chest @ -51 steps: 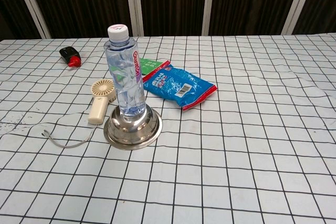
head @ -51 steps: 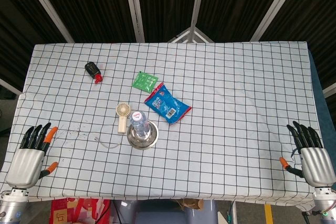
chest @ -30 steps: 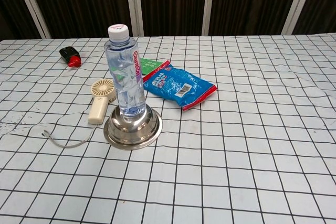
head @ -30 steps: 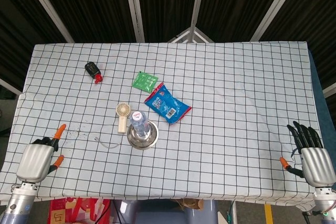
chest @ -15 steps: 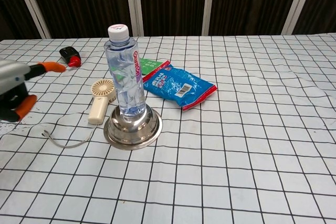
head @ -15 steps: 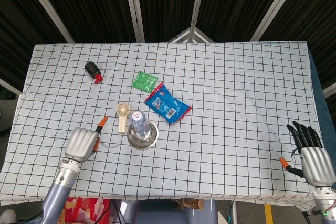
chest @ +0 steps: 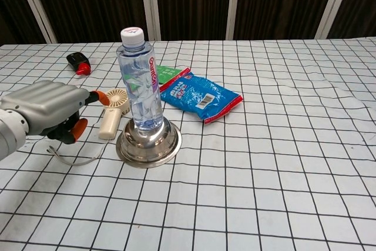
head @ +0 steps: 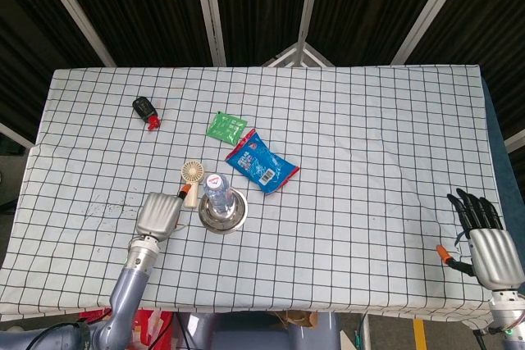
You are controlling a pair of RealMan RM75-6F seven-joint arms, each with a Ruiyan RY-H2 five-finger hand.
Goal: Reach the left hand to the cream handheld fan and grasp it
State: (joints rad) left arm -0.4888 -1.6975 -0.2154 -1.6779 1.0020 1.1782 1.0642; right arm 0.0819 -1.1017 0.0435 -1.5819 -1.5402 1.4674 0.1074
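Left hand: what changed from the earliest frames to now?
The left hand travelled from the table's near-left corner rightward and inward, entering the chest view, and now sits just beside the cream handheld fan, nothing held. The fan, water bottle, steel bowl, blue snack packet and right hand stayed put.

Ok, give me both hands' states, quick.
Left hand: beside the cream fan, holding nothing; open or shut cannot be told.
Right hand: open, empty.
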